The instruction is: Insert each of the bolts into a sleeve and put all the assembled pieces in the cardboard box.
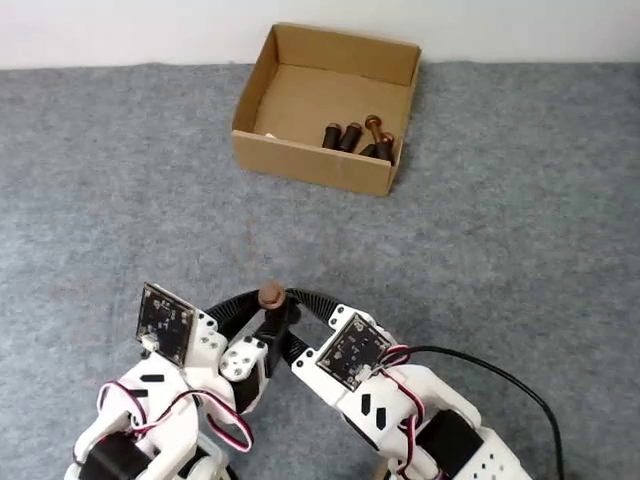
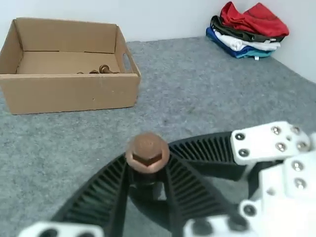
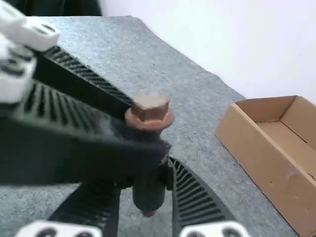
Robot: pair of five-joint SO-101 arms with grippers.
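Observation:
A copper hex-head bolt (image 1: 270, 294) stands upright in a black sleeve (image 3: 148, 190), and its tip pokes out below the sleeve. Both grippers meet on this piece above the grey carpet, near the front of the table. My left gripper (image 2: 147, 173) is opening around the bolt just under its head. My right gripper (image 3: 148, 193) is shut on the sleeve lower down. In the high view the left gripper (image 1: 264, 308) and right gripper (image 1: 283, 308) close in from either side. The cardboard box (image 1: 310, 165) at the back holds several assembled pieces (image 1: 355, 137).
The box (image 2: 69, 91) stands well ahead of the grippers, with open carpet between. A pile of folded clothes (image 2: 247, 27) lies by the wall. A black cable (image 1: 500, 380) loops beside the right arm.

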